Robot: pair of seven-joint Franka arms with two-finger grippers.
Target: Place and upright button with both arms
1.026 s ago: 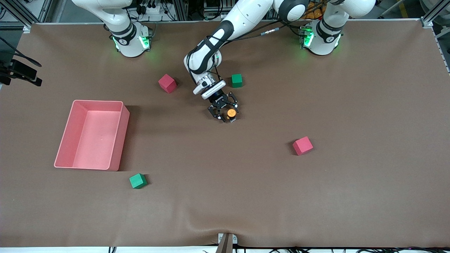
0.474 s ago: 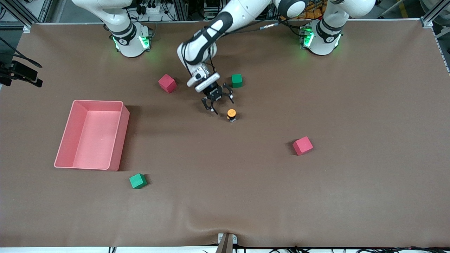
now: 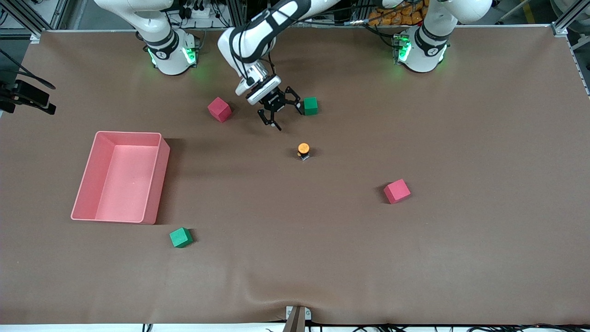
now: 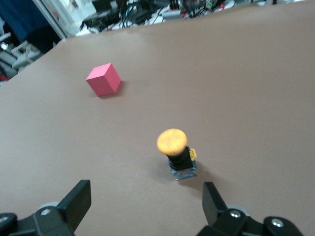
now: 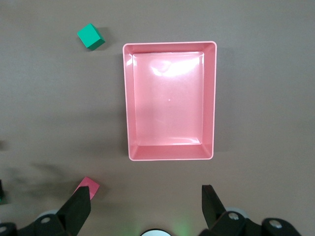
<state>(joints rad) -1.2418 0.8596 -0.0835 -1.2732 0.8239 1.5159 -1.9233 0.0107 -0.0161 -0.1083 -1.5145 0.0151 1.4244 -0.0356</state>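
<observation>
Button (image 3: 303,151), orange cap up on black body, upright; left pincer (image 3: 279,109) released.

A brown cloth-covered table (image 3: 461,258) carries five loose items. An empty pink rectangular plastic bin (image 3: 120,177) sits toward the right arm's end. A green foam cube (image 3: 180,237) lies nearer the front camera than the bin. A red foam cube (image 3: 219,109) and a second green foam cube (image 3: 310,105) lie near the bases. A second red foam cube (image 3: 397,191) lies toward the left arm's end.
</observation>
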